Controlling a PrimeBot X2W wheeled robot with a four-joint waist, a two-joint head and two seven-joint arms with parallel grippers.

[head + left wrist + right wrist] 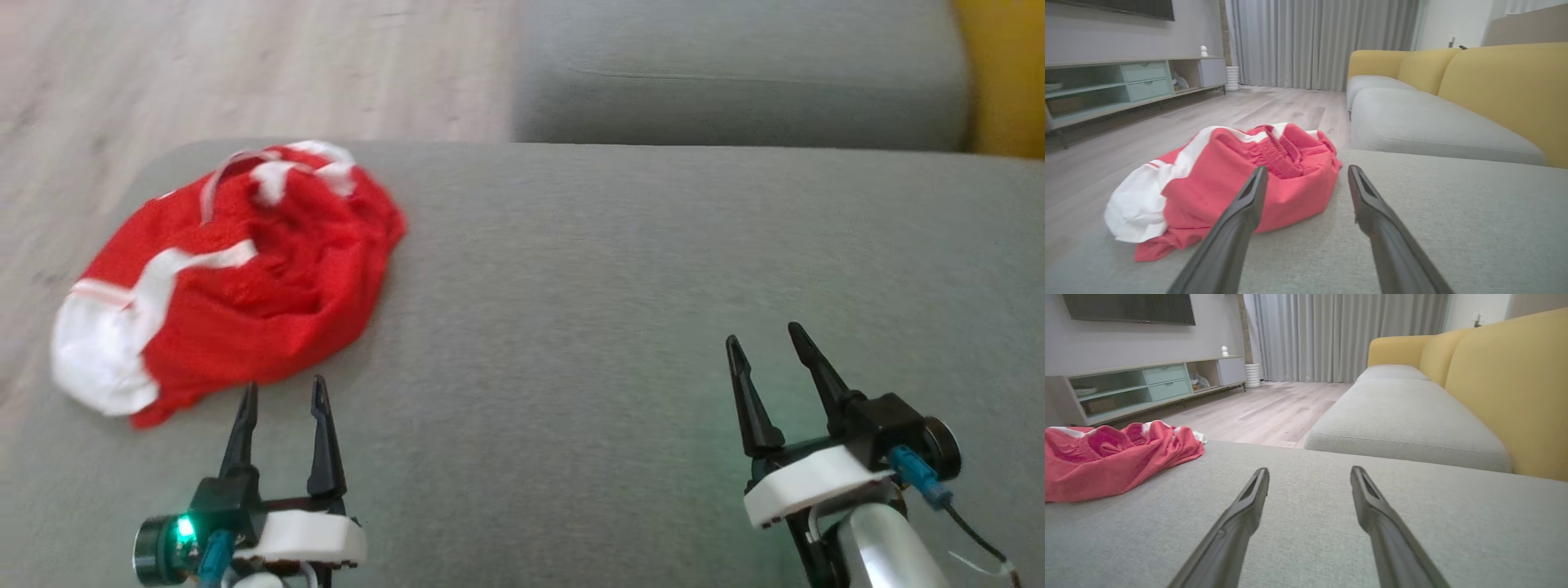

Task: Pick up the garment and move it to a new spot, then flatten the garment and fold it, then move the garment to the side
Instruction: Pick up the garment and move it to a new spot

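Count: one garment (245, 286), two grippers, three grey seat cushions. The garment is red fabric with white stripes and a gathered elastic band, lying crumpled in a heap at the far left corner of the near seat cushion (588, 327). Its white end reaches the cushion's left edge. The left gripper (283, 385) sits low over the cushion with its jaws spread wide and holding nothing. Its fingertips are just beside the garment's near hem, and contact cannot be determined. The right gripper (763, 335) is well apart from the garment, also with jaws spread wide and nothing between them. A broad stretch of grey upholstery lies between the garment and the right gripper. The second seat cushion (735, 73) adjoins the far right side, backed by yellow backrests (1515, 375). Pale wood floor (245, 65) borders the far left edge. A low media console (1147, 384), a wall-mounted screen (1126, 308) and grey curtains (1347, 335) stand beyond.
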